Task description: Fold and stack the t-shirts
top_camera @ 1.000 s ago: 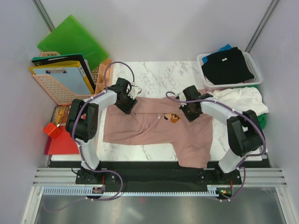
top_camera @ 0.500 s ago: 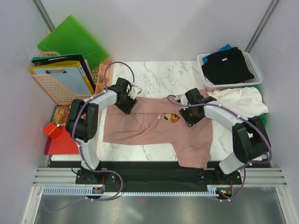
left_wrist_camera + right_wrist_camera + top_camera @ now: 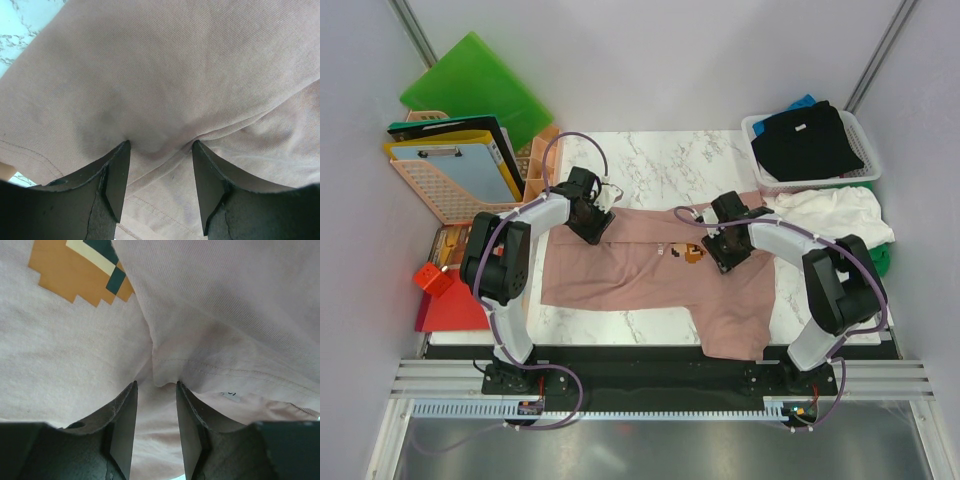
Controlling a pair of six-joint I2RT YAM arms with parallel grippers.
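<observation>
- The marble bench (image 3: 660, 160) carries the pink shirt (image 3: 630, 270), which lies spread across its middle with one sleeve hanging over the near edge.
- A white basket (image 3: 865, 176) stands beyond the pink shirt's right end. It holds a folded black shirt (image 3: 805, 140), and a bit of blue shirt (image 3: 803, 102) shows behind that.
- A white shirt (image 3: 835, 212) lies crumpled just right of the pink shirt, touching its right end.
- A green folder (image 3: 475, 85) leans well off beyond the pink shirt's left end.
- My left tool (image 3: 160, 150) is down on the pink shirt's far left corner. Its fingers are pressed in, with a ridge of cloth loose between them.
- My right tool (image 3: 156, 385) sits on the pink shirt, right of centre, closing on a hemmed fold.
- The pixel print (image 3: 692, 253) is on the pink shirt, just left of my right tool.
</observation>
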